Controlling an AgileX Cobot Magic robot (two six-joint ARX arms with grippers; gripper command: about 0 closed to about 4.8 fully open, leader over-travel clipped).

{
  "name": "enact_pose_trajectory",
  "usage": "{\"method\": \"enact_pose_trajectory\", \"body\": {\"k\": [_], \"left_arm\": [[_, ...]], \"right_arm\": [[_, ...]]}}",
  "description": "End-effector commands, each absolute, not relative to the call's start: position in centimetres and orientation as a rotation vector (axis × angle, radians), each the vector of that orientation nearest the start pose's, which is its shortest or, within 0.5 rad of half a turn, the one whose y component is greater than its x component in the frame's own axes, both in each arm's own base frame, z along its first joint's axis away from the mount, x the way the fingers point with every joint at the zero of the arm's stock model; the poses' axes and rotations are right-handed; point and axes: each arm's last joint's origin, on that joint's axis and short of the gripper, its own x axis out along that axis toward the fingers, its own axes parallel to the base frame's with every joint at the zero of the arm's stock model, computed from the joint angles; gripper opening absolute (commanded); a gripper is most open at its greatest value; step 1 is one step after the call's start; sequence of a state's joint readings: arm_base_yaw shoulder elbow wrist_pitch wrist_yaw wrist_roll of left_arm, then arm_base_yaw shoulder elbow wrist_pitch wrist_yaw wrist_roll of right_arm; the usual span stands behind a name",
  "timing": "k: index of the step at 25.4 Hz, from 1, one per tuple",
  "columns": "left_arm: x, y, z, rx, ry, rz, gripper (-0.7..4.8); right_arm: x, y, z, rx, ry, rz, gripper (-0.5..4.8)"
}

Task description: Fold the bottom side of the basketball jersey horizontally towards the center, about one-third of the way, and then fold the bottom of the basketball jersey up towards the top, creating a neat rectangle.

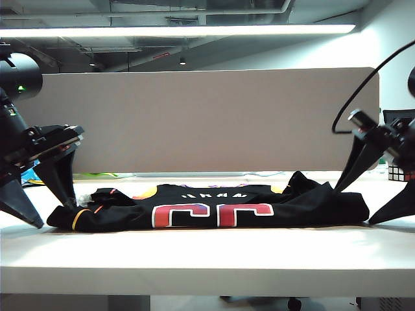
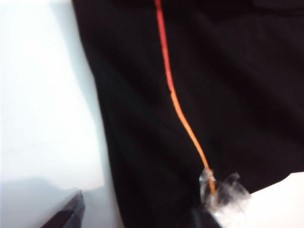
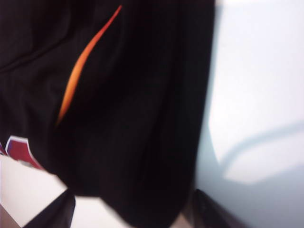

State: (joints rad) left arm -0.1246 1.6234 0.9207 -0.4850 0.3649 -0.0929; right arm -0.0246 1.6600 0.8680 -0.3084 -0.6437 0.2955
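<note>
Both end effectors spread wide: left end effector and right end effector straddle my jersey ends on the worktop, ready to pinch both sides.

A white table fills the lower half of the exterior view, its top glaring under the lighting. Behind it, at twelve o'clock, stands a wide beige partition panel with rounded upper corners. Above the panel runs a long fluorescent light strip beneath an exposed ceiling of dark ducts and pipes. At two o'clock a pale wall rises. A small puzzle cube sits at three o'clock.
</note>
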Motion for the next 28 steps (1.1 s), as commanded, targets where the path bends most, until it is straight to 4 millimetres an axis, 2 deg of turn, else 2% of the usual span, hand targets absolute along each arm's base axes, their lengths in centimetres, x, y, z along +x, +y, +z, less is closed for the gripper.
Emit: {"method": "enact_pose_trajectory", "body": {"k": [1,6,8,9,12,13,15,17,19,20,21,27,28], "left_arm": [[29.3,-4.7,15.9,-0.242,1.229,-0.359,2.83],[29.7,-5.0,15.6,-0.273,1.213,-0.384,2.77],[29.8,-5.1,15.3,-0.293,1.215,-0.413,2.75],[29.8,-5.2,15.1,-0.305,1.221,-0.432,2.56],[29.9,-5.3,14.5,-0.339,1.244,-0.472,0.9],[30.0,-5.3,14.3,-0.341,1.25,-0.472,0.52],[30.0,-5.3,14.1,-0.341,1.259,-0.471,0.04],[30.0,-5.3,14.1,-0.341,1.26,-0.471,-0.06],[29.7,-5.3,14.5,-0.338,1.262,-0.472,-0.06],[29.3,-5.2,15.1,-0.326,1.261,-0.48,-0.06],[29.0,-5.2,15.7,-0.316,1.26,-0.485,-0.06],[24.4,-4.6,21.6,-0.268,1.254,-0.506,-0.06],[22.8,-4.3,22.7,-0.231,1.275,-0.511,-0.06]], "right_arm": [[30.8,1.5,14.4,0.673,1.129,0.427,3.26],[31.1,2.0,14.3,0.652,1.109,0.436,2.08],[31.3,2.1,14.4,0.659,1.1,0.438,1.97],[31.3,2.1,14.4,0.659,1.098,0.439,1.97],[31.3,2.1,14.4,0.662,1.099,0.438,1.9],[31.3,2.1,14.4,0.664,1.1,0.439,1.69],[31.2,2.1,14.3,0.666,1.105,0.44,1.37],[31.2,2.2,14.4,0.672,1.108,0.449,1.35],[31.0,2.3,14.5,0.697,1.121,0.491,0.51],[30.7,2.3,14.8,0.695,1.129,0.517,0.01],[30.4,2.3,15.2,0.682,1.133,0.526,-0.05],[25.9,2.1,20.9,0.537,1.121,0.507,-0.05],[24.4,2.1,22.4,0.516,1.118,0.52,-0.06]]}}
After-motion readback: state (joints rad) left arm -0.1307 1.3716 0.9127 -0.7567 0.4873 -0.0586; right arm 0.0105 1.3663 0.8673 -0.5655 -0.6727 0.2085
